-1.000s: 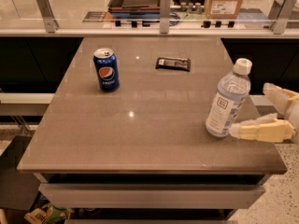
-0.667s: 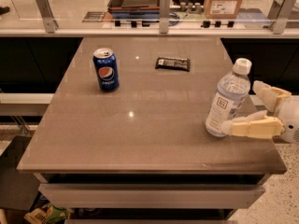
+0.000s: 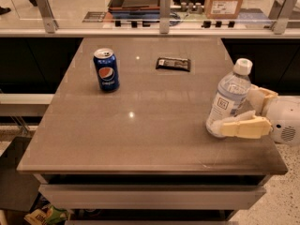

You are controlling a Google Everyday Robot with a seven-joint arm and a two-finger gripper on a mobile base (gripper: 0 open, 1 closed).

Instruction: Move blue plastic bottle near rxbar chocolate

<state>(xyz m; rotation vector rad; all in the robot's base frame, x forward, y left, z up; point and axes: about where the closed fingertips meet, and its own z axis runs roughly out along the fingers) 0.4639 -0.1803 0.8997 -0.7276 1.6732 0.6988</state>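
Observation:
The blue plastic bottle (image 3: 228, 99), clear with a white cap and white label, stands near the table's right edge and leans slightly. My gripper (image 3: 237, 110) reaches in from the right at the height of the bottle's lower half. Its jaws are open, with one cream finger (image 3: 244, 126) in front of the bottle's base and the other behind it. The rxbar chocolate (image 3: 173, 63), a thin dark bar, lies flat at the far middle of the table, well apart from the bottle.
A blue Pepsi can (image 3: 106, 70) stands on the far left of the grey table (image 3: 140, 135). A glass barrier with metal posts (image 3: 164, 6) runs behind the table's far edge. The table's right edge is just beside the bottle.
My gripper has moved left, so its fingers now reach around the bottle's lower part. The bottle, can and bar have stayed in place.

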